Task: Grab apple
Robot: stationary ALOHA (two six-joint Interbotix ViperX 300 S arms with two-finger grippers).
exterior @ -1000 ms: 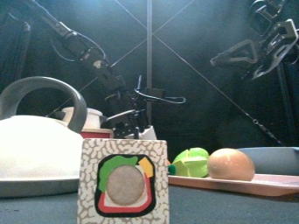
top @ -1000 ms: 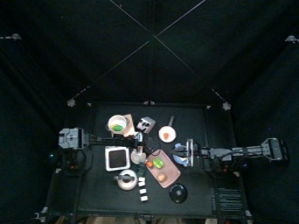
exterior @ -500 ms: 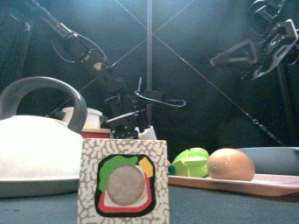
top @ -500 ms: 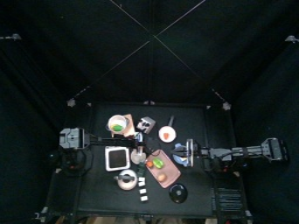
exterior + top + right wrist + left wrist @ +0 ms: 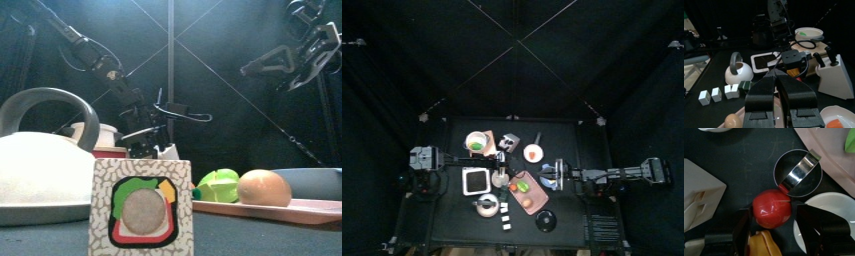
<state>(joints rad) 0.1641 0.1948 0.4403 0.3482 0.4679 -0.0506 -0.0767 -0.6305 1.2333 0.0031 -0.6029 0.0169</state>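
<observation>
Clearly red apple [image 5: 772, 209] sits lower centre of left wrist frame, between wide-spread jaws of left gripper [image 5: 783, 228], black table [image 5: 747, 165] beneath. Jaw tips in view on either side of apple; contact unclear. Metal cup [image 5: 799, 172] just beside apple. Front view hides apple behind kettle [image 5: 43, 170] and patterned box [image 5: 140, 205]. Top view: too small to discern. Right gripper [image 5: 783, 116] jaws close together, empty.
</observation>
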